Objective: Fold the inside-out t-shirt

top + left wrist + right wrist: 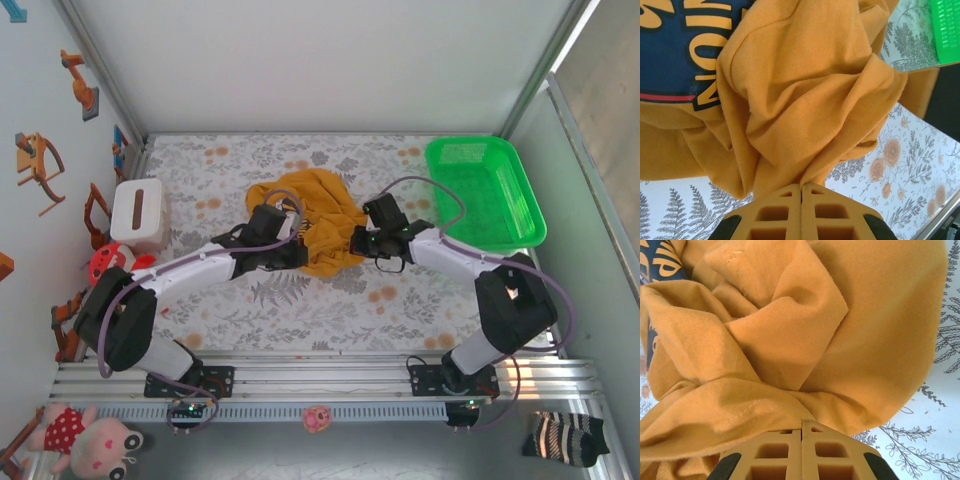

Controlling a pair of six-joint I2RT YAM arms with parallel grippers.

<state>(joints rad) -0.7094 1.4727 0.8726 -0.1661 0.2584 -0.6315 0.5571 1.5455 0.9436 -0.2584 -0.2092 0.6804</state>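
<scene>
Floral grey-and-orange cloth covers the table (300, 310), which sits inside a white-walled enclosure with an aluminium rail along its near edge. From that rail we see the left arm (190, 270) and the right arm (460, 255) reaching inward, so that they meet near the middle of the surface.

At the far right of the table lies the green basket (485, 190), with one corner showing at the upper right of the left wrist view. Just to its left, between the two wrists, the inside-out t-shirt (310, 205) lies bunched in a mustard heap at the centre of the cloth. It is crumpled rather than spread flat, and it is well apart from the white box (138, 213) standing at the left edge.

We find the left gripper (801, 187) with its orange fingers pressed together, pinching a gathered ridge of the shirt's fabric, which fans upward from the tips. The right gripper (801, 425) is likewise clamped on the shirt, its fingers closed on a seamed fold, with loose cloth piled over and behind them.

A navy print (675, 50) with yellow lettering shows on the part of the shirt at the upper left of the left wrist view, and a sliver of it sits at the top left of the right wrist view.

Below the rail, a striped sock (565, 437) lies at the right and a pink plush toy (85, 440) at the left.
</scene>
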